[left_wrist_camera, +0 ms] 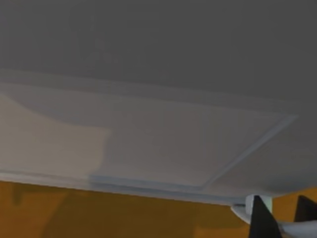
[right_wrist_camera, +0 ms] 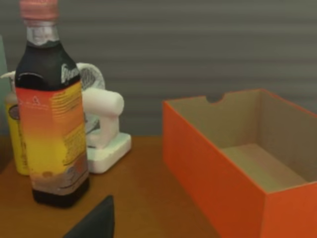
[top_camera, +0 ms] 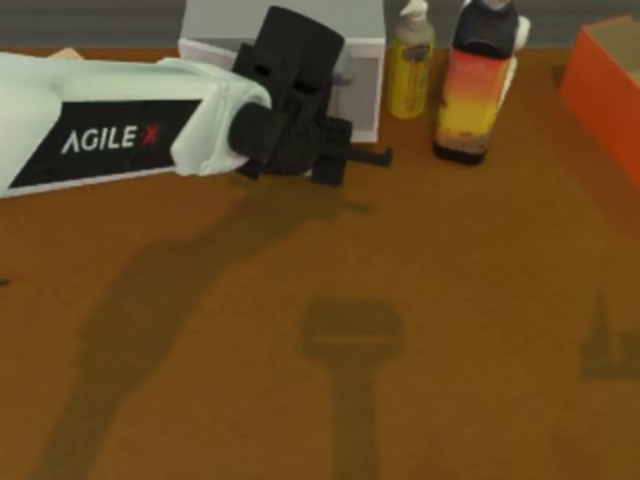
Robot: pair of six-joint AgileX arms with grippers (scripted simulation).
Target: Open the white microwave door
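Note:
The white microwave (top_camera: pixel 215 20) stands at the table's back, left of centre, its door (top_camera: pixel 205 50) lying flush with the front. My left arm reaches in from the left, and its gripper (top_camera: pixel 365 155) sits at the front's right part. The left wrist view is filled by the door's grey window (left_wrist_camera: pixel 163 144). There my left gripper (left_wrist_camera: pixel 282 210) has its dark fingertips (left_wrist_camera: pixel 260 220) close together, shut on a pale door handle (left_wrist_camera: pixel 249 203). My right arm is outside the top view. Only one fingertip (right_wrist_camera: pixel 99 220) of the right gripper shows, set far to one side with nothing against it.
To the right of the microwave stand a yellow bottle (top_camera: pixel 410 65) and a dark sauce bottle (top_camera: pixel 478 90), with a white object (right_wrist_camera: pixel 101 129) behind them. An open orange box (top_camera: pixel 605 90) sits at the back right corner.

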